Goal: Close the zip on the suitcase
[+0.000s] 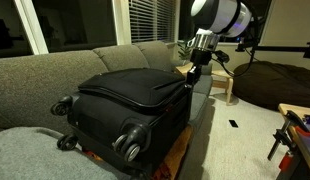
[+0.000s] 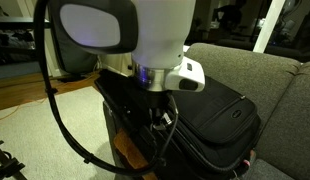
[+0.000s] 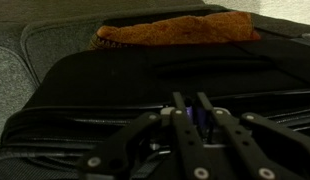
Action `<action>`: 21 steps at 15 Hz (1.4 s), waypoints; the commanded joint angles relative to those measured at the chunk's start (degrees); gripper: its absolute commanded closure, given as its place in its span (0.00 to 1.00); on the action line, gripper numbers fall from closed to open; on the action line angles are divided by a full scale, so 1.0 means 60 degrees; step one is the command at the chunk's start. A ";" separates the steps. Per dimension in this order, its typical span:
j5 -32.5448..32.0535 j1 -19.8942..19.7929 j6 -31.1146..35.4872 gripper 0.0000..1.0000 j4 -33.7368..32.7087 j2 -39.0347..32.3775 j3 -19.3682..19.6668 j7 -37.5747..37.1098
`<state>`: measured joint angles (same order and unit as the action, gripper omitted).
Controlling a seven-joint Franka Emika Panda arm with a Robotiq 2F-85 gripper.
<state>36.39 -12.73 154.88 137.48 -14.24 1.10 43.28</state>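
**A:** What's the biggest thing in front of you?

**B:** A grey sofa point(image 1: 55, 70). It fills the frame from 9 o'clock round to 12 in an exterior view. Your suitcase point(image 1: 125, 95) lies flat on it. It is black, soft-sided and boxy, with the lid facing up.

**A:** And beyond that?

**B:** At 3 o'clock a dark beanbag point(image 1: 280, 85) sits on the floor, well apart from the case. In the wrist view, a rumpled brown cloth point(image 3: 180, 32) lies at 12 o'clock, just past the far edge of the suitcase point(image 3: 125, 85).

**A:** Where's your hand?

**B:** Your gripper point(image 1: 192, 70) hangs straight down at the suitcase's 2 o'clock corner, right at the lid edge. In the wrist view the gripper point(image 3: 192, 100) enters from 6 o'clock, with the black lid spreading away toward 12. Its fingers are pressed together. I cannot tell whether anything is pinched between them.

**A:** Smaller details?

**B:** A spinner wheel point(image 1: 128, 146) with a silvery hub sits at the case's 6 o'clock corner. The zip point(image 1: 167, 101) is a thin dark track round the lid edge, running up to the corner where your gripper hangs. Its pull is too small to make out.
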 commanded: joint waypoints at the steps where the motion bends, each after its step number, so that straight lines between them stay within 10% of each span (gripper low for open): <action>1: -0.0196 0.0199 -0.0003 0.92 -0.0132 0.0179 -0.0064 -0.0233; 21: -0.1170 0.0169 0.0073 0.92 0.0087 0.0400 -0.0567 -0.0551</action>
<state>29.66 -12.54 155.03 137.30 -14.03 -0.06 42.35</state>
